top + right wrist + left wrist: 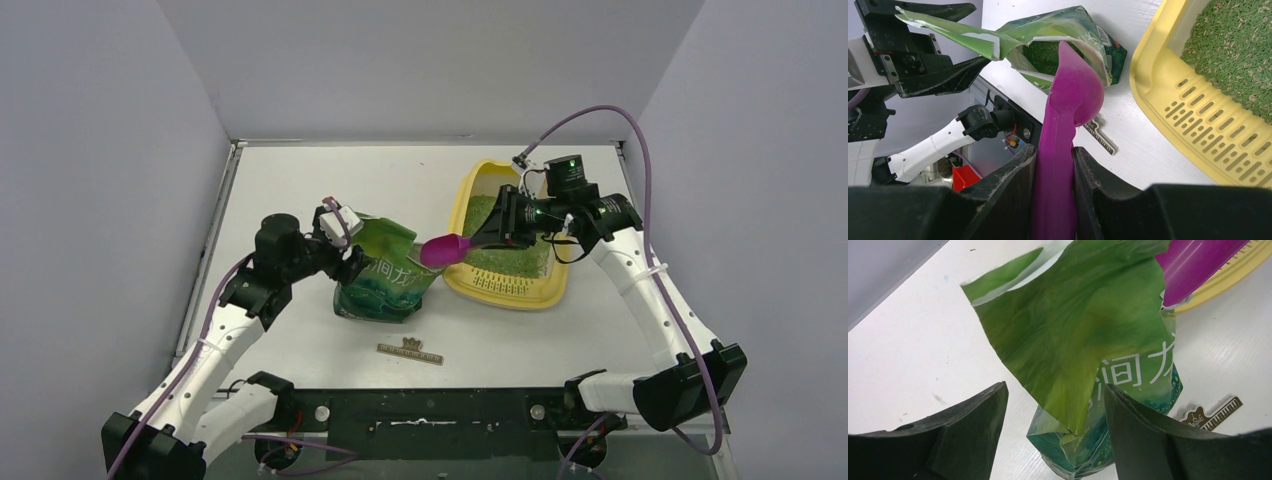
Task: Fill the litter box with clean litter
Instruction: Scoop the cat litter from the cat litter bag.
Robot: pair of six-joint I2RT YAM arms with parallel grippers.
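Scooping step, I judge: my right gripper (1054,150) clamps narrow on the handle of the magenta plastic scoop (1070,100), its bowl at the mouth of the glossy dark-green bag (1048,30), so next I dip in. My left gripper (1055,387) gapes wide around the bag's flap; fine light-green litter (1233,50) already lies in the pale yellow plastic litter box (1153,75) just beside

Bright, even overhead light in all 3 views, soft faint shadows on the white table (300,190), mild sheen on the green bag (385,270), overhead view sharp, right wrist view with crisp clean litter (1238,45) at 1 o'clock, scoop (1055,200) soft near 6 o'clock.
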